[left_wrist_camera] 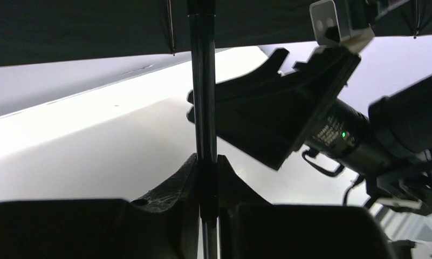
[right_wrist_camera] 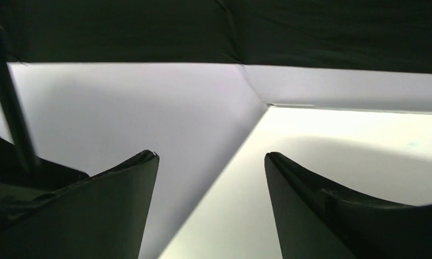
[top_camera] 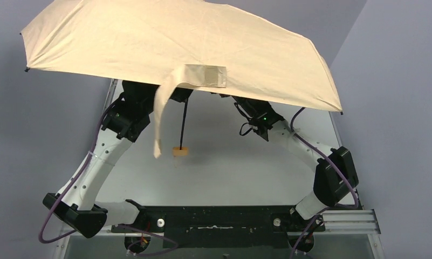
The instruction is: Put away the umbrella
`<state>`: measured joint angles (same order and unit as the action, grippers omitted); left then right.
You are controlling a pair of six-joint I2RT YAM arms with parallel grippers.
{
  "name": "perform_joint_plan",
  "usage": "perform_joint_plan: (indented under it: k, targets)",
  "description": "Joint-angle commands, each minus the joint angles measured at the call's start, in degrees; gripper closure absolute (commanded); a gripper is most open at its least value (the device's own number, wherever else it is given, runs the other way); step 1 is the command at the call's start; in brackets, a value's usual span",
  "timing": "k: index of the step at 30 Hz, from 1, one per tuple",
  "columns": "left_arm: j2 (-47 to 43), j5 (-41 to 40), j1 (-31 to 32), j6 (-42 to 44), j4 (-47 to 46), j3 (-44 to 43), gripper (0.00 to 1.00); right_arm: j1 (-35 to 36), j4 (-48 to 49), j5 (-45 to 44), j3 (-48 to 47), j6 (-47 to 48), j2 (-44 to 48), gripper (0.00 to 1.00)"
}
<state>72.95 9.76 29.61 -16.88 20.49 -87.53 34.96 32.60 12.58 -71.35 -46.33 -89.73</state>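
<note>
- Top view: The umbrella stands fully open above the table, its beige canopy covering the far half of the scene and hiding both arms' tips. A thin black shaft drops from under the cloth to a small tan handle that hangs just above the tabletop. A tan strap dangles limp beside the shaft, below a pale fastening patch on the canopy edge.
- Left wrist view: The left pincer is closed tight on the shaft, which runs straight up between its fingers into the dark underside of the canopy. This grip alone appears to carry the umbrella.
- Right wrist view: The right pincer gapes wide with nothing between its fingers. The shaft passes outside its left finger, near but apart.
- Handling, as a judgement: the umbrella looks light but broad and awkward, likely to sway on its thin stem. The cloth is soft and gives no firm hold; the ribs look thin and easy to bend. The shaft is stiff but smooth, so it could slip or twist. The shaft and the handle are the safest places to grip.
</note>
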Motion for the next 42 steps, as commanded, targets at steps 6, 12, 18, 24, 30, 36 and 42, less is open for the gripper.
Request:
perform_joint_plan:
  k: [6,12,18,24,30,36,42]
  targets:
    - [0.04,-12.37,0.71,6.87,3.84,-6.47,1.00,2.95,0.16,-13.76,6.78,18.83,3.42,0.24]
    - [0.53,-13.66,1.07,7.96,5.20,-6.72,1.00,4.51,-5.04,-20.77,7.55,28.80,3.55,0.24]
    - [0.53,-14.35,1.16,8.29,5.15,-4.34,1.00,4.50,-8.09,-24.44,7.84,28.99,6.15,0.22]
    - [0.26,-13.91,1.16,8.36,3.50,1.52,1.00,4.43,-6.37,-19.40,8.90,16.66,9.03,0.21]
    - [-0.66,-13.48,2.63,8.21,1.57,8.65,1.00,4.64,-2.64,-15.13,10.51,4.80,9.68,0.21]
    - [-2.78,-14.19,4.49,6.60,-0.61,15.73,1.00,4.21,-4.18,-15.54,10.37,-4.63,8.78,0.20]
    - [-4.18,-13.97,6.51,4.63,-2.75,20.58,1.00,4.24,-2.49,-15.92,10.97,-10.41,7.95,0.20]
